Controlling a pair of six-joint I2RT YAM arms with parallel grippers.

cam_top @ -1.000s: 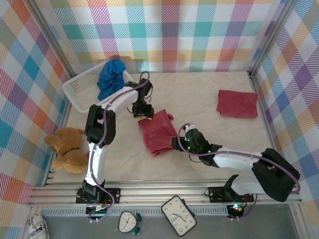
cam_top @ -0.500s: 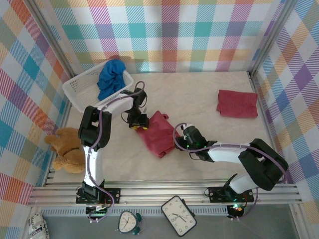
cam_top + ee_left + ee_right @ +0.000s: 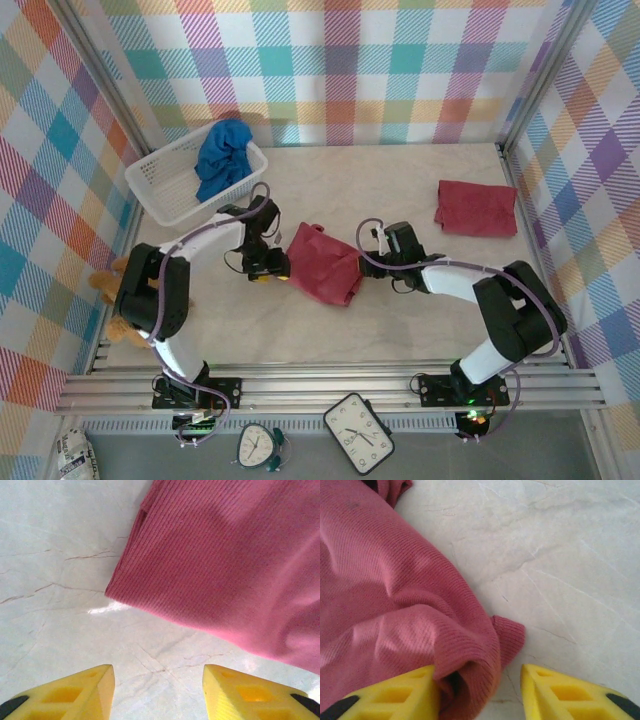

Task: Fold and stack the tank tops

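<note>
A dark red tank top [image 3: 325, 265] lies folded in a compact bundle mid-table. My left gripper [image 3: 269, 270] sits just off its left edge, open, with bare table between the yellow fingers [image 3: 75, 692]; the top [image 3: 225, 565] lies ahead of them. My right gripper [image 3: 373, 262] is at the top's right edge, its jaws apart. A rolled fold of the red cloth [image 3: 465, 645] lies between them against the left finger [image 3: 405, 692], with a gap to the right finger. A second dark red top [image 3: 476, 208] lies folded at the back right. A blue top [image 3: 222, 155] is bunched in the basket.
The white mesh basket [image 3: 160, 190] stands at the back left. A brown teddy bear [image 3: 105, 285] lies at the left edge, partly behind my left arm. Checked walls close the table on three sides.
The middle red top has turned and shifted slightly. My left gripper came off the cloth, down and to the left. My right gripper swung up to the cloth's right edge.
</note>
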